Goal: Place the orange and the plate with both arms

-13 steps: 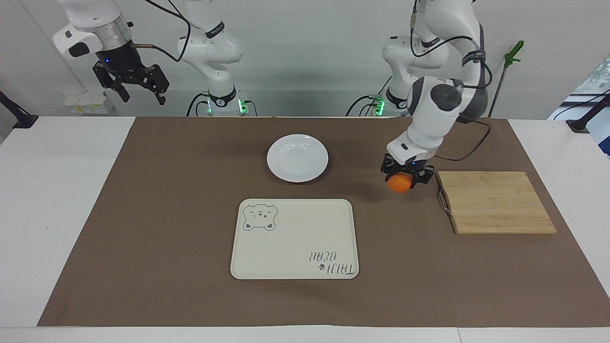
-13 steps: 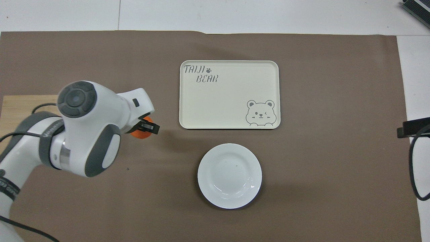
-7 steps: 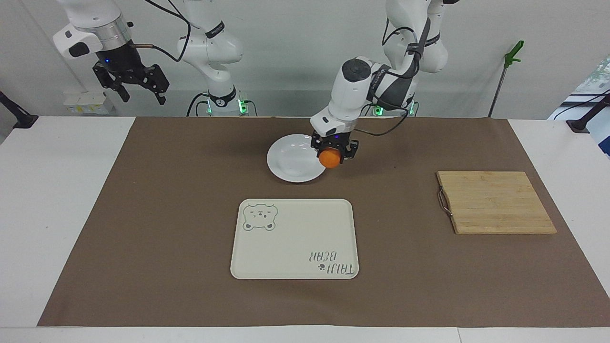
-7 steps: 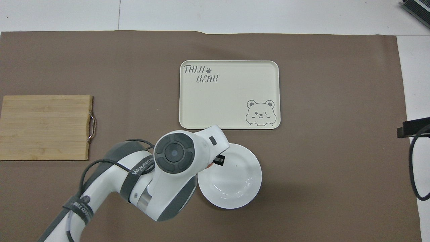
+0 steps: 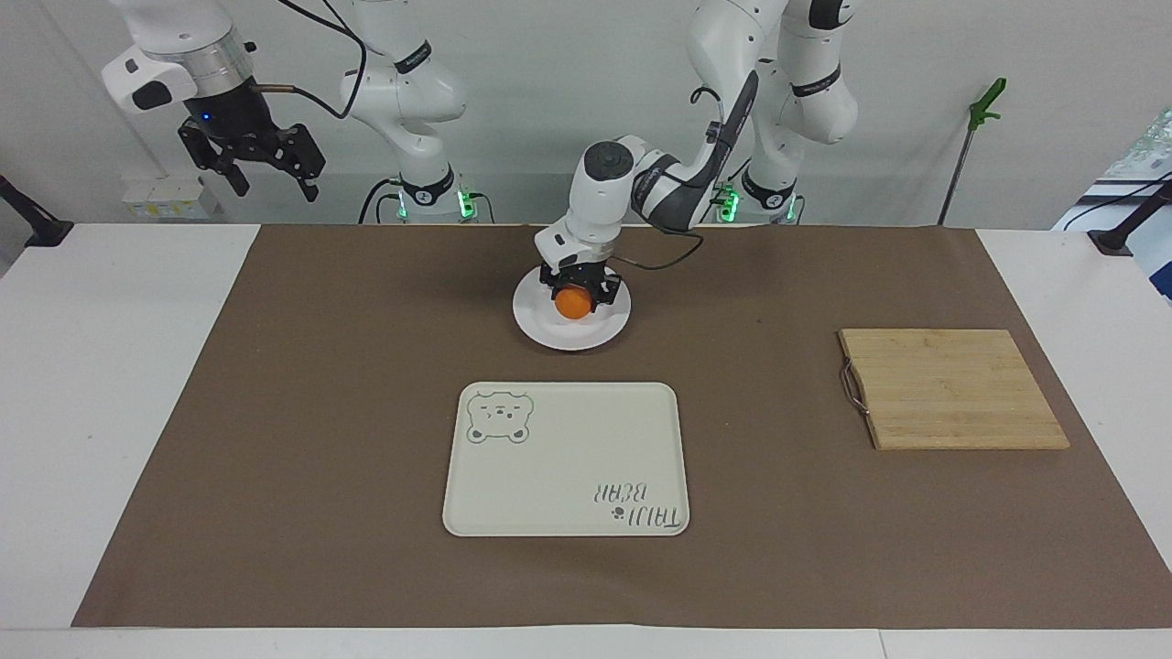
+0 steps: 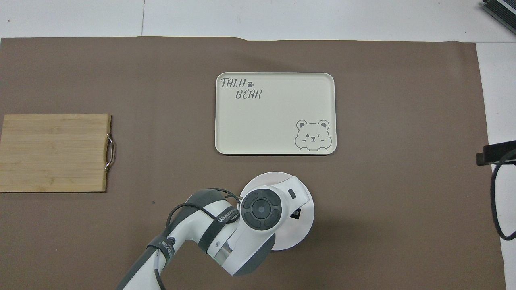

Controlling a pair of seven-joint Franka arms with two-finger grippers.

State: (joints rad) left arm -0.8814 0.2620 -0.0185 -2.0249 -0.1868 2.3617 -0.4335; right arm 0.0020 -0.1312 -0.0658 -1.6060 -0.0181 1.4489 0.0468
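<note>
Over the table's plate [image 5: 549,331], only the facing view shows the left pincer [image 5: 574,295] pinching the orange [image 5: 574,304].

1. The worktop [image 5: 110,384] is white and wide.
2. A big brown mat [image 5: 320,412] covers most of the worktop, and only the two ends and the front edge stay white.
3. The wall [image 5: 549,91] is plain, pale and grey-white.
4. A small white box [image 5: 169,197] with sockets sits low on the wall, toward the right arm's end.
5. A thin stick with a green clip [image 5: 987,101] on top leans by the wall, toward the left arm's end.
6. A black clamp [image 5: 32,224] grips each end of the worktop.
7. The light is soft and even, with faint shadows on the mat.
</note>
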